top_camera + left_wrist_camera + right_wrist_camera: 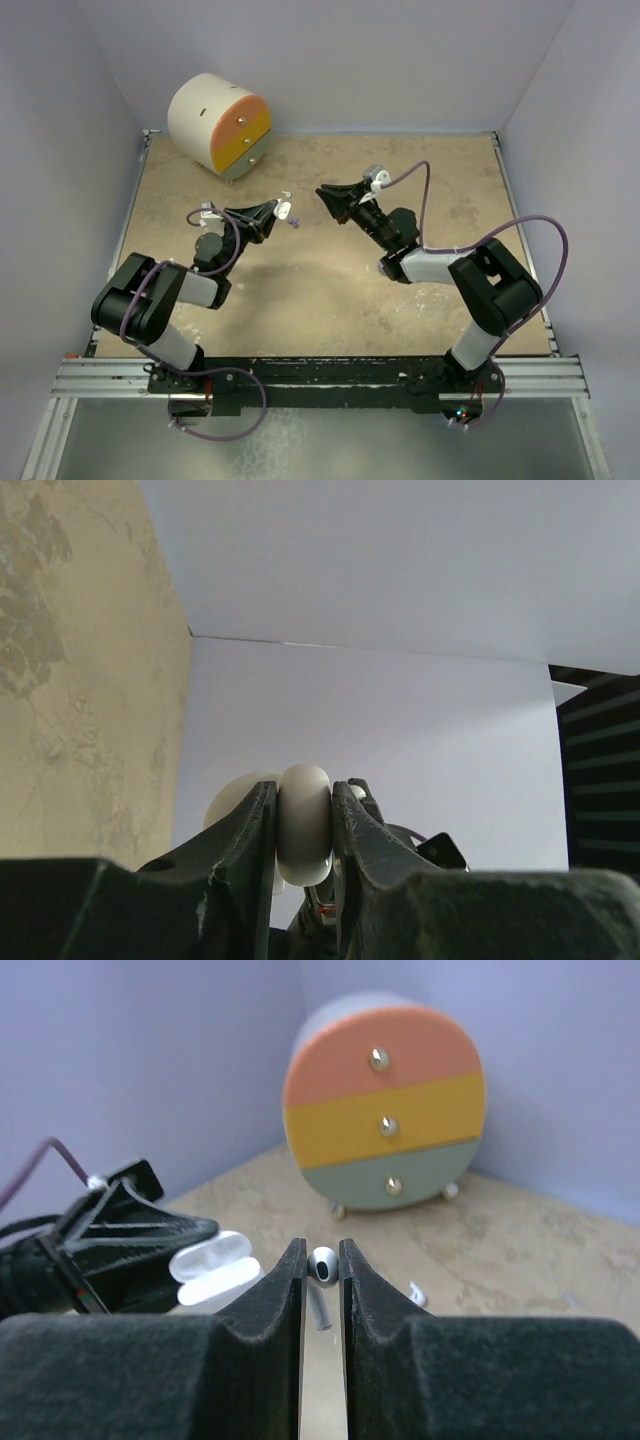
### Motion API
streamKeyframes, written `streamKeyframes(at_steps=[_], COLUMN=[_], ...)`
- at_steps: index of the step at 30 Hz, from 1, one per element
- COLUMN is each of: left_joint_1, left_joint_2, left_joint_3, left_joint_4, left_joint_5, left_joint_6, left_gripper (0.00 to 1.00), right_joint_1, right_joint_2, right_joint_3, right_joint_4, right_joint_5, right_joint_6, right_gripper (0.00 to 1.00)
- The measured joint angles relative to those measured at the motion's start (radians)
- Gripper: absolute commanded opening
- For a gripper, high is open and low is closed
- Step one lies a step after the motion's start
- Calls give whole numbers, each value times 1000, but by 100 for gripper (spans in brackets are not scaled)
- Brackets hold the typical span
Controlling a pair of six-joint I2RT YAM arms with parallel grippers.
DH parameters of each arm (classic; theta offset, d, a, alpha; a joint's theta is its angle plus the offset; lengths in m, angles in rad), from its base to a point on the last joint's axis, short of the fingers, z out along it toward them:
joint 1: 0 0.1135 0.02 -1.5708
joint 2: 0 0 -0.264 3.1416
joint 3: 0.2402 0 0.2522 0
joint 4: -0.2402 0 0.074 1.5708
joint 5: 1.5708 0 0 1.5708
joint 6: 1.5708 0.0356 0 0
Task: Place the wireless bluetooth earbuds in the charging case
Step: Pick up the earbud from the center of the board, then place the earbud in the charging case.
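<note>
My left gripper (270, 214) is shut on the open white charging case (284, 210) and holds it above the table. The case shows edge-on between the jaws in the left wrist view (304, 825) and, with its lid open, in the right wrist view (212, 1268). My right gripper (323, 193) is shut on a white earbud (322, 1264), stem hanging down, a short way right of the case. A second white earbud (417, 1295) lies on the table beyond. A tiny purple bit (295, 222) shows just under the case.
A round chest of drawers (222, 125) in orange, yellow and green stands at the back left, also in the right wrist view (385, 1120). Lilac walls close in the tan table (330, 310) on three sides.
</note>
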Motion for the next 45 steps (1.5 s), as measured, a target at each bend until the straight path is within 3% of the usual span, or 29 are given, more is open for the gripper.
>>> streamKeyframes(at_steps=[7,14,27,45], left_joint_1=[-32,-55,-58,-11], left_joint_2=[35,51,67,36], left_joint_3=[17,22,22,79], left_joint_4=[39,52,78,66], left_joint_5=[-9,-20,-24,-26], left_joint_6=[-33,-54,-60,-81], left_gripper=[0,0,0,0], right_joint_1=[0,0,4,-11], right_joint_2=[135,356,348,235], right_joint_3=[-90,-116,-88,97], right_joint_4=[238,207,236,243], right_joint_5=[-27,-43,-54,-106], right_joint_6=[24,54,52,52], right_gripper=[0,0,0,0])
